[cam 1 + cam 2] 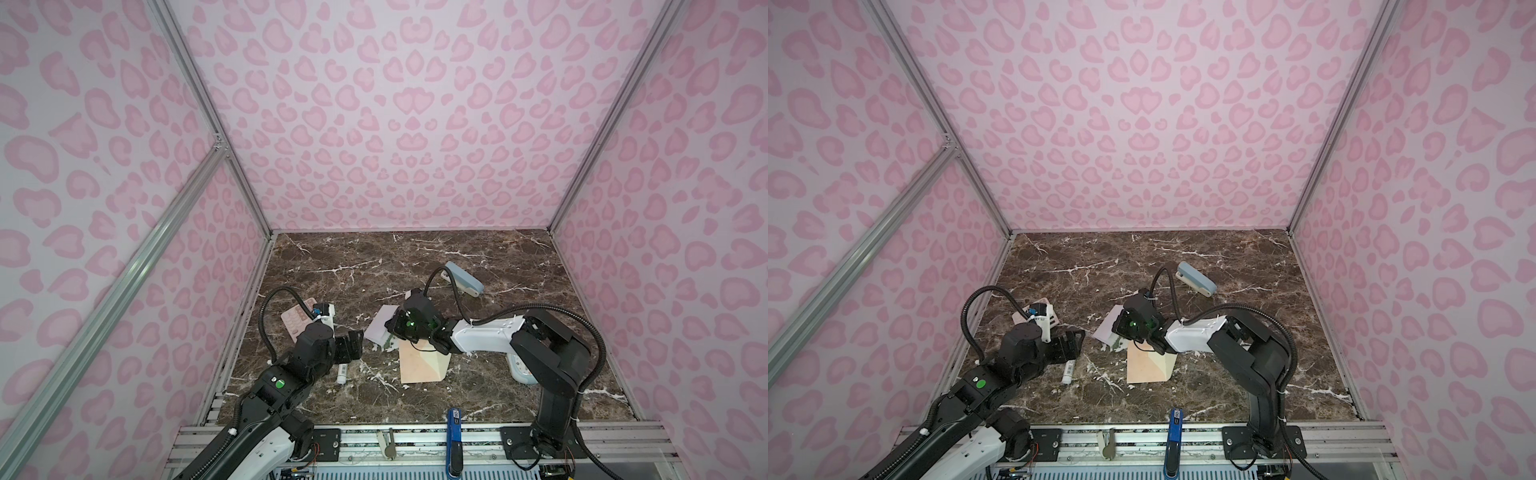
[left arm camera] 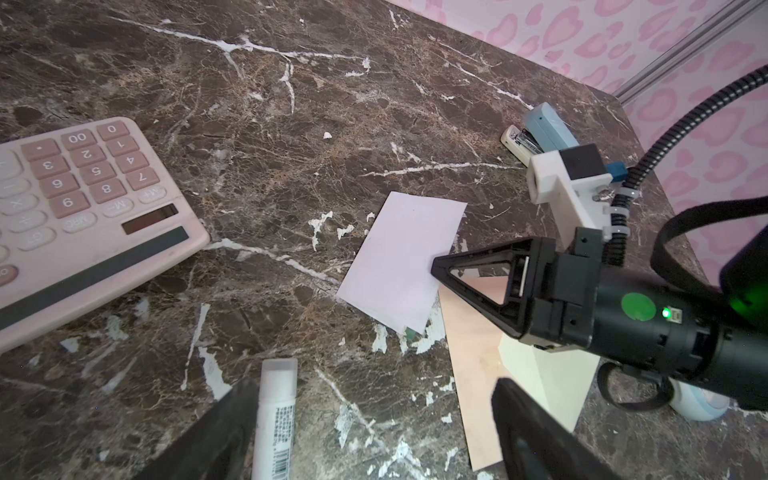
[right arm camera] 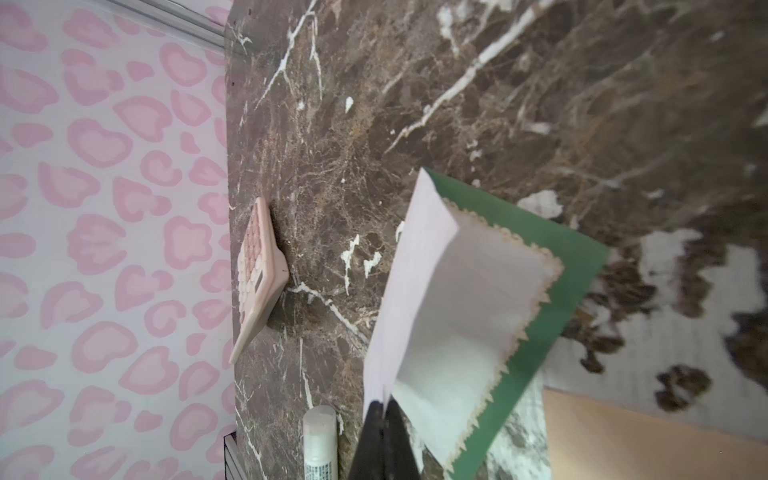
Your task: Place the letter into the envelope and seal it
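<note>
The letter (image 1: 379,325) (image 1: 1105,326) (image 2: 401,262) is a white card, folded over with its green-edged face (image 3: 465,299) inside. My right gripper (image 1: 390,328) (image 1: 1118,329) (image 3: 384,409) is shut on its near edge, which is raised, and one of its fingers (image 2: 469,272) lies over that edge. The peach envelope (image 1: 417,363) (image 1: 1144,368) (image 2: 478,357) (image 3: 623,436) lies flat just in front, cream inside showing. My left gripper (image 1: 352,344) (image 1: 1070,343) (image 2: 374,419) hangs open to the left of the envelope, holding nothing.
A glue stick (image 1: 343,372) (image 2: 276,415) (image 3: 320,440) lies under the left gripper, next to one finger. A pink calculator (image 1: 296,322) (image 2: 83,208) sits at the left, a blue stapler (image 1: 463,277) (image 2: 540,133) behind. A pale blue-white object (image 1: 519,370) lies under the right arm.
</note>
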`<state>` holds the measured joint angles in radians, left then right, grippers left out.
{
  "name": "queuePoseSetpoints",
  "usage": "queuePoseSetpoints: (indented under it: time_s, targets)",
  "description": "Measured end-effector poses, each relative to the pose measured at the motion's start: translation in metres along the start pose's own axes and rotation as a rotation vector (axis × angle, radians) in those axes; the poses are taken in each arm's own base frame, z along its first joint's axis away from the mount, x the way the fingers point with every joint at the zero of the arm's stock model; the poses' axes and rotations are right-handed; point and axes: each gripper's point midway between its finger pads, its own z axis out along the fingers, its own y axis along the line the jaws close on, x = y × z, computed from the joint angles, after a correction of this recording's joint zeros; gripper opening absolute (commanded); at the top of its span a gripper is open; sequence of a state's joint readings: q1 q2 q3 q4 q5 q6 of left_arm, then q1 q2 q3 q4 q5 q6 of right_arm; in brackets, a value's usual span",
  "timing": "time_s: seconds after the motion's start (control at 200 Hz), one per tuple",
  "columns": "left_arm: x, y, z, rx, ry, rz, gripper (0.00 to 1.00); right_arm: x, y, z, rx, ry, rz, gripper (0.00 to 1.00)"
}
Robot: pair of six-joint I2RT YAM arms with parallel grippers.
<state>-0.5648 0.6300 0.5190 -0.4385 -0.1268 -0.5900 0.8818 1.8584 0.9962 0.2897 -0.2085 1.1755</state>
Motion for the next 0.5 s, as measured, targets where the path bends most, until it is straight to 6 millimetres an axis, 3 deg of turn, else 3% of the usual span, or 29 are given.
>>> queuePoseSetpoints:
  time_s: [0.34,0.5]
  targets:
    - [-0.012,-0.004,-0.003,0.047,-0.032,-0.037,0.94,-0.013,0.038,-0.032,-0.068,-0.036,-0.088,0.01]
    - [-0.033,-0.006,-0.009,0.056,-0.066,-0.040,0.94,-0.022,0.061,-0.055,-0.108,-0.061,-0.127,0.01]
